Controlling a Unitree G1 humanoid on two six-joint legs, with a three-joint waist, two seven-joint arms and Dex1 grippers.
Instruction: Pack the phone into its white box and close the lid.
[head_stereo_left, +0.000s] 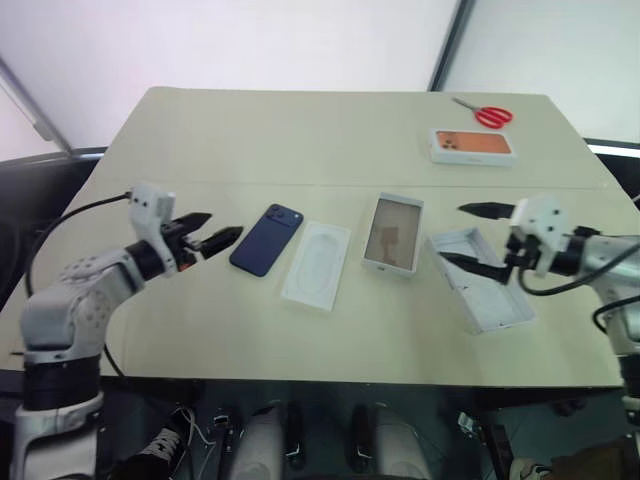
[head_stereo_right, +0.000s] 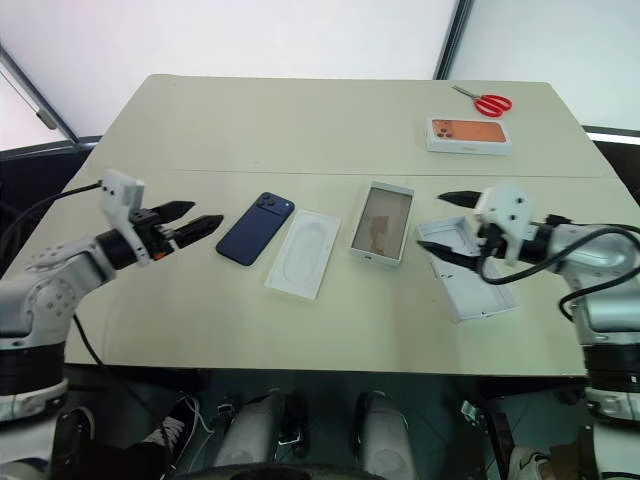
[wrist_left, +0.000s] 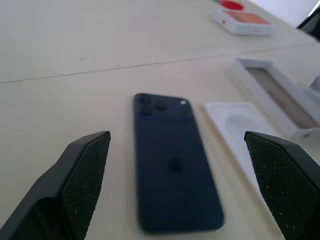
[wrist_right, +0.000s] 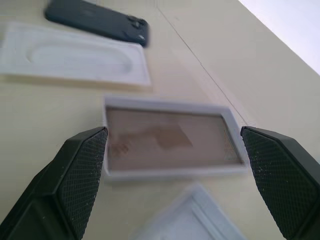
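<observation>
Nothing packed yet: phone (head_stereo_left: 266, 240) lies bare on the table (head_stereo_left: 300, 130), white box (head_stereo_left: 393, 234) empty, lid (head_stereo_left: 482, 283) upturned beside it

Both the left gripper (head_stereo_left: 207, 232) and right gripper (head_stereo_left: 478, 238) hover released, holding nothing, one facing the phone, the other over the lid; the tray insert (head_stereo_left: 317, 265) sits between phone and box, while the far half stays roomy apart from scissors (head_stereo_left: 487, 114) and an orange-pictured box (head_stereo_left: 472, 146)

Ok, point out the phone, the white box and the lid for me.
phone (head_stereo_left: 266, 240): left eye view, middle of its dark blue back.
white box (head_stereo_left: 392, 234): left eye view, brownish inner floor.
lid (head_stereo_left: 496, 302): left eye view, white inside surface.
</observation>
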